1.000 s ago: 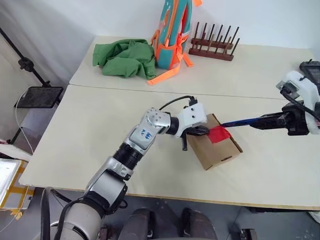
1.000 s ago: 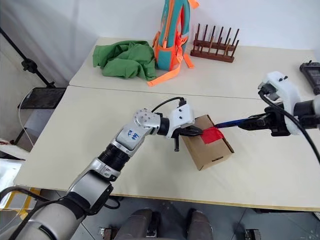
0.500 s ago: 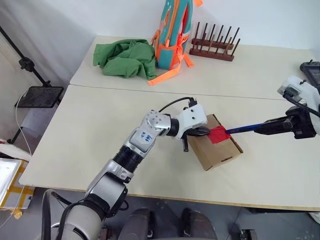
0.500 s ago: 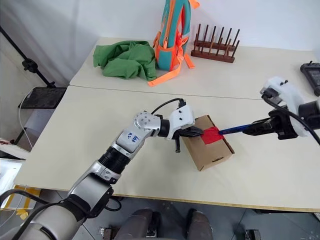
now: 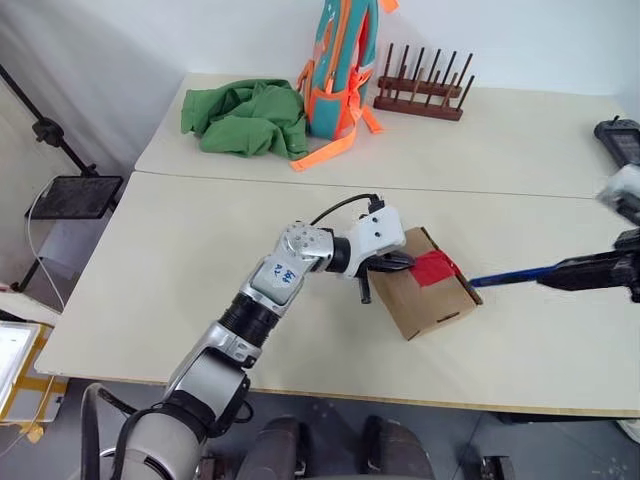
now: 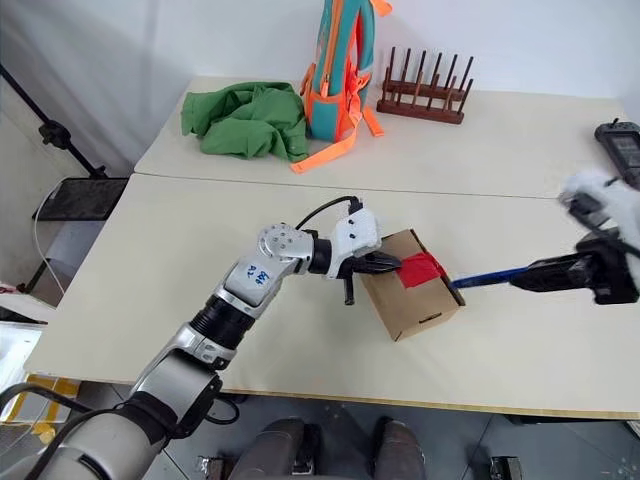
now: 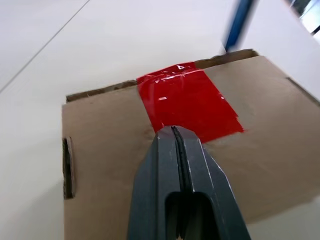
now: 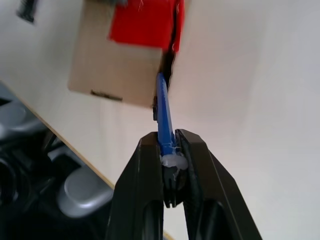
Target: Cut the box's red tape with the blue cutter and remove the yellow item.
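The brown box (image 5: 425, 300) lies on the near table with the red tape (image 5: 432, 268) across its lid seam. My left gripper (image 7: 173, 131) is shut, and its tips rest on the lid at the tape's edge. At the right, my right gripper (image 8: 167, 142) is shut on the blue cutter (image 5: 505, 276). The cutter reaches left, and its tip is at the box's right edge beside the tape (image 8: 142, 22). Whether the tip touches the box, I cannot tell. The yellow item is hidden.
On the far table lie a green cloth (image 5: 245, 118), an upright teal and orange backpack (image 5: 335, 65) and a wooden peg rack (image 5: 420, 92). A black controller (image 5: 620, 135) sits at the right edge. A dark stand (image 5: 70, 190) is left of the tables.
My right gripper has drawn the cutter back to the right, so its tip has left the tape for the box's edge. The left gripper stays on the lid.
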{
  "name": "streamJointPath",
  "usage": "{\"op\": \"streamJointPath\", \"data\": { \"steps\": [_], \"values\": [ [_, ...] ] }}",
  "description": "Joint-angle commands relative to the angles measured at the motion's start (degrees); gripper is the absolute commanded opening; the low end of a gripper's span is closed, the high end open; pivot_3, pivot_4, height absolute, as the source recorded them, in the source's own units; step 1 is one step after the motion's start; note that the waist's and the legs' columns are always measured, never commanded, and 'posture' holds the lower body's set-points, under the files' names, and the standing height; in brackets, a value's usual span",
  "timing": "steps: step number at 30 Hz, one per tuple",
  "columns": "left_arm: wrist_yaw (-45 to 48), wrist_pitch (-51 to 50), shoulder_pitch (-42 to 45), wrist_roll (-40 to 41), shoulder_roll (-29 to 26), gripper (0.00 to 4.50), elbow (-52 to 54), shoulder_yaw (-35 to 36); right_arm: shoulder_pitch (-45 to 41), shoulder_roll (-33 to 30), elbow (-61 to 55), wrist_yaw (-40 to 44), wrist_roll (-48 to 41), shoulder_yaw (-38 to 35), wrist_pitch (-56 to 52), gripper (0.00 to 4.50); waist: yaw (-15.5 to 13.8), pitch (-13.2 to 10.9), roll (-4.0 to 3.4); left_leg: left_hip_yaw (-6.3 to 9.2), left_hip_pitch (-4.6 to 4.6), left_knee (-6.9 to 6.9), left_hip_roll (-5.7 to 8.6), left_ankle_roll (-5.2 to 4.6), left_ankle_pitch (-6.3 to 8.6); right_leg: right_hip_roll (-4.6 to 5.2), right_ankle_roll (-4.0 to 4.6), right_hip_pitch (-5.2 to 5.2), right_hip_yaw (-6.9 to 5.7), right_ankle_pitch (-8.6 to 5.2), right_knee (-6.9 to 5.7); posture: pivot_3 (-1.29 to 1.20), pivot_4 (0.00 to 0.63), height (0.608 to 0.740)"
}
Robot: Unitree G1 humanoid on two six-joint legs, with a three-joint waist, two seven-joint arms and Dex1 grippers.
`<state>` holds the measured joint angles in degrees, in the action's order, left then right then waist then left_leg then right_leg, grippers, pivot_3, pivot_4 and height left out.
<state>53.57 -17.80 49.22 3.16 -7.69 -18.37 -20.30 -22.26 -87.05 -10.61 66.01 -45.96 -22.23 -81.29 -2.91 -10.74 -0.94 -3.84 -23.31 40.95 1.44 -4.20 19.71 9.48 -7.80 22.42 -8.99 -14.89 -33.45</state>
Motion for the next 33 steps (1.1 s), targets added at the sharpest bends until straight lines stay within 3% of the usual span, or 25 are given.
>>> {"op": "streamJointPath", "data": {
  "steps": [1,4,7,12,18,21,24,29,33],
  "values": [
    [3.5,4.2,0.6,3.5,-2.0,0.0,1.4,3.8,6.9,2.1,4.2,3.4,6.6,-16.9,2.8,0.14,-0.1,0.0,0.02,-0.01,-0.01,0.0,0.01,-0.02,-0.01,0.0,0.0,0.01,0.0,0.0,-0.02,0.0,0.15,0.74],
    [10.2,8.3,2.0,9.6,-5.5,0.0,3.3,9.1,15.0,10.3,11.2,2.5,13.5,-31.0,12.1,0.14,-0.2,0.0,0.04,-0.01,-0.04,0.05,0.02,-0.05,-0.03,-0.02,0.0,0.01,-0.01,0.0,-0.06,0.0,0.15,0.74],
    [12.9,8.9,3.9,11.9,-10.4,0.0,1.1,13.4,15.7,22.7,19.9,-5.5,16.7,-36.4,27.1,0.14,0.0,-0.1,0.31,0.01,0.0,0.04,0.06,-0.03,-0.04,-0.07,0.0,-0.05,-0.11,0.0,-0.04,0.0,0.15,0.74],
    [16.7,5.9,-0.7,12.4,-18.7,0.0,3.3,14.5,17.2,33.7,27.9,-17.3,28.4,-27.4,57.5,0.14,1.4,0.0,-0.29,-0.38,0.22,-0.16,0.27,-0.15,-0.13,-0.09,-0.13,0.02,0.01,-0.06,-0.21,0.0,0.15,0.74],
    [16.7,4.7,-7.9,11.3,-22.4,0.0,6.9,14.3,15.0,40.0,36.1,-25.6,32.3,-19.7,71.2,0.14,2.6,-0.1,-0.33,-0.86,0.99,-1.15,0.36,-0.11,-0.61,-0.05,-0.17,-0.06,0.56,-0.07,-0.25,0.0,0.15,0.74],
    [14.7,3.7,-10.1,11.2,-22.8,0.0,8.8,14.7,14.1,41.6,39.3,-30.3,32.9,-18.5,74.9,0.14,2.7,-0.1,-0.33,-0.88,1.02,-1.18,0.35,-0.09,-0.68,-0.05,-0.17,-0.05,0.64,-0.07,-0.28,0.0,0.15,0.74],
    [13.1,2.5,-13.2,10.8,-24.1,0.0,12.3,14.3,17.7,40.7,33.6,-22.9,26.5,-18.6,67.0,1.13,2.6,-0.1,-0.34,-0.92,1.05,-1.17,0.37,-0.1,-0.67,0.01,-0.17,-0.04,0.74,-0.07,-0.3,0.0,0.15,0.74],
    [13.8,-7.8,-17.0,12.5,-28.2,0.0,18.0,12.7,25.6,38.0,16.3,-16.1,17.7,-20.5,55.4,2.77,2.8,-0.1,-0.37,-0.93,1.05,-1.21,0.33,-0.09,-0.66,-0.03,-0.16,0.02,1.22,-0.07,-0.32,0.0,0.15,0.74],
    [7.3,-12.1,-19.2,11.3,-25.5,0.0,21.4,11.9,27.3,35.2,5.8,-11.5,12.7,-16.9,49.2,2.6,2.6,-0.1,-0.29,-0.99,1.15,-1.22,0.33,-0.09,-0.6,0.05,-0.16,0.0,1.37,-0.06,-0.33,0.0,0.15,0.74]
  ]
}}
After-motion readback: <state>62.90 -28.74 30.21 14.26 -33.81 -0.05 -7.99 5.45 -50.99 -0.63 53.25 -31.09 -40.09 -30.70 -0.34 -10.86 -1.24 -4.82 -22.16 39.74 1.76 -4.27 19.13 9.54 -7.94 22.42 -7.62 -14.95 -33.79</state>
